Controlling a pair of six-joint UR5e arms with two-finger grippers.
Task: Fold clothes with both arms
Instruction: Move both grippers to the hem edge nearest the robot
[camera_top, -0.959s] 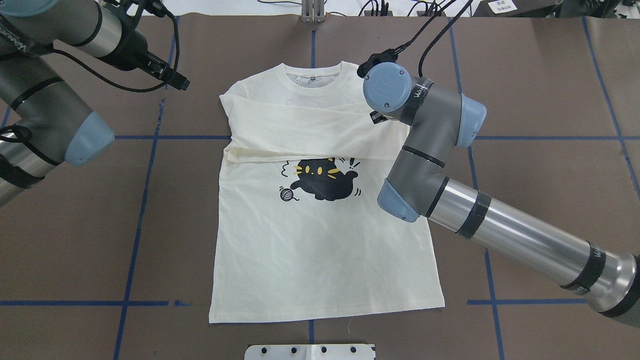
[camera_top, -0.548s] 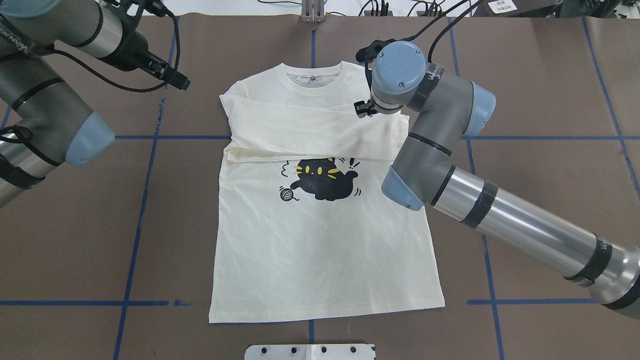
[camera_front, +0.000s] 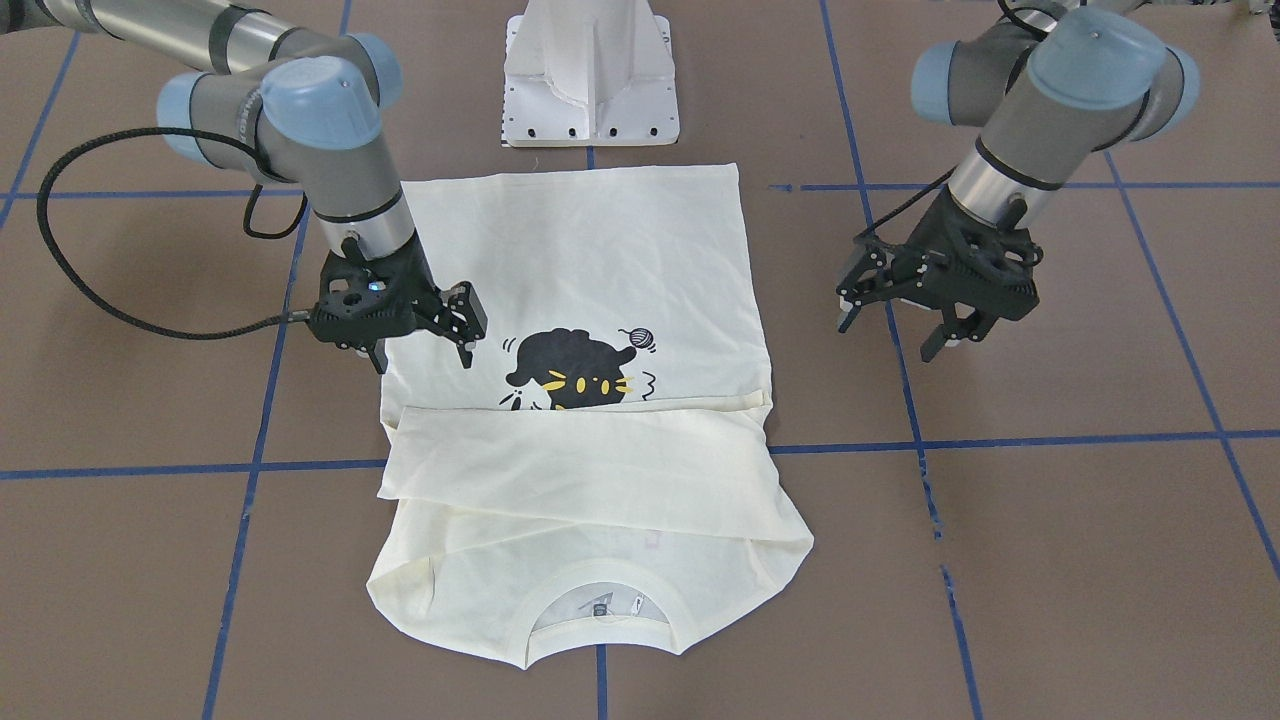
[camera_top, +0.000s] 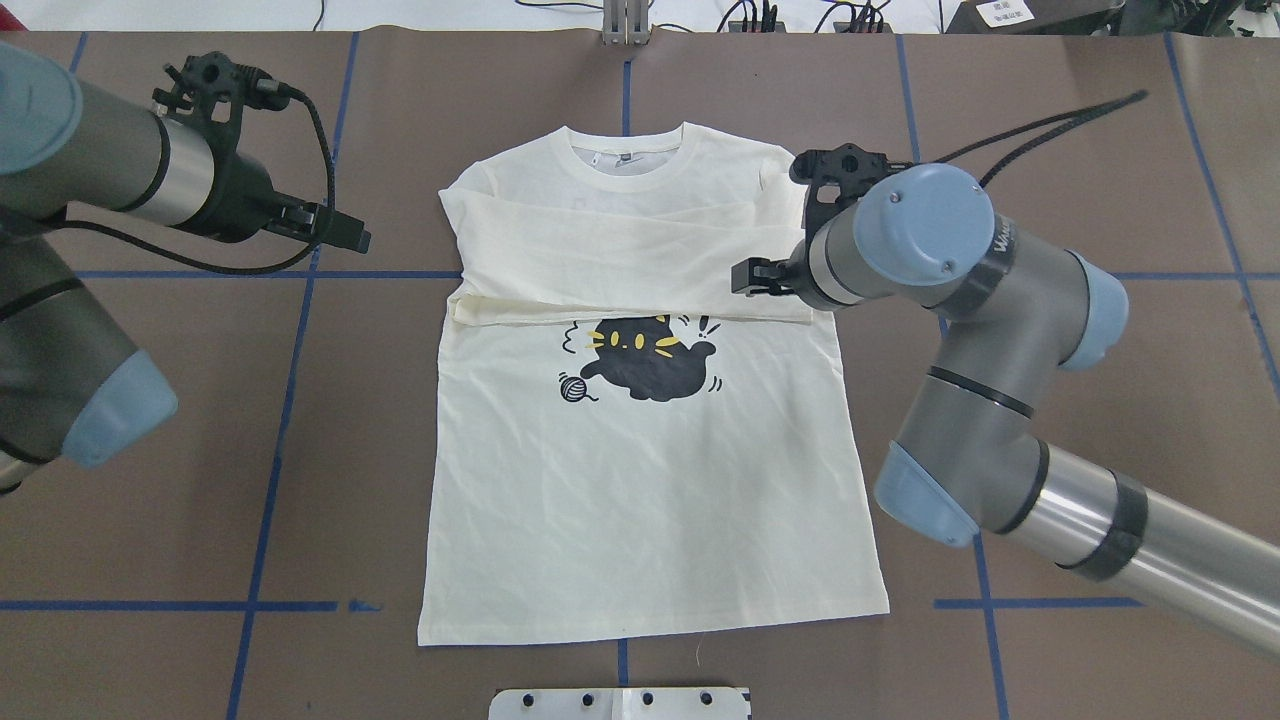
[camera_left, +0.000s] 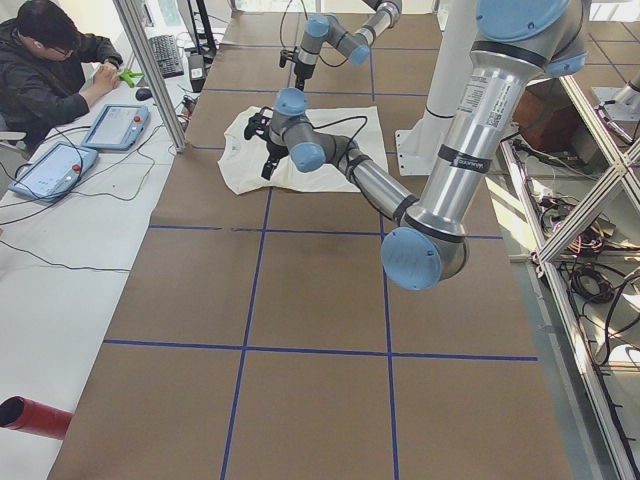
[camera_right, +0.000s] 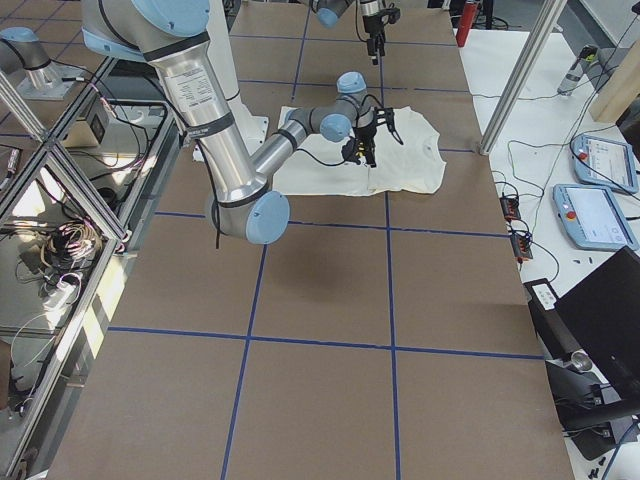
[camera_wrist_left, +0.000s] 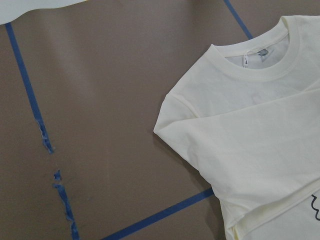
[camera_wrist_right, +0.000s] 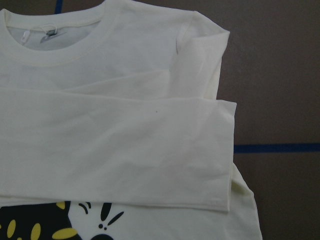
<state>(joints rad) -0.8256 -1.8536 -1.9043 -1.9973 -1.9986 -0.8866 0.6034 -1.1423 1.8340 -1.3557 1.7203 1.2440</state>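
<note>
**Cream T-shirt (camera_top: 640, 500) flat, both grippers open and empty**

Cream cotton is spread front up in the middle of the brown table (camera_top: 1100, 150). The collar (camera_top: 627, 160) points away from the robot and the hem (camera_top: 650, 625) lies nearest its white base (camera_front: 592, 70). Both sleeves (camera_top: 620, 270) are folded across the chest in one broad band. The band's lower edge sits right at the top of the black cat print (camera_top: 645, 365) and just clips it.

Over to the right gripper (camera_front: 422, 358): it hangs above the shirt's edge on the robot's right, level with the cat print, jaws spread wide and nothing between them. Its wrist camera looks down on the sleeve cuff and the shoulder from above, so there is no grip on the cloth.

And the left gripper (camera_front: 887, 337) sits out over bare table on the robot's left, clear of the shirt, pointing down. Its jaws are wide apart too, and it holds nothing. Blue tape lines (camera_top: 290, 400) cross the table beneath both arms.
</note>
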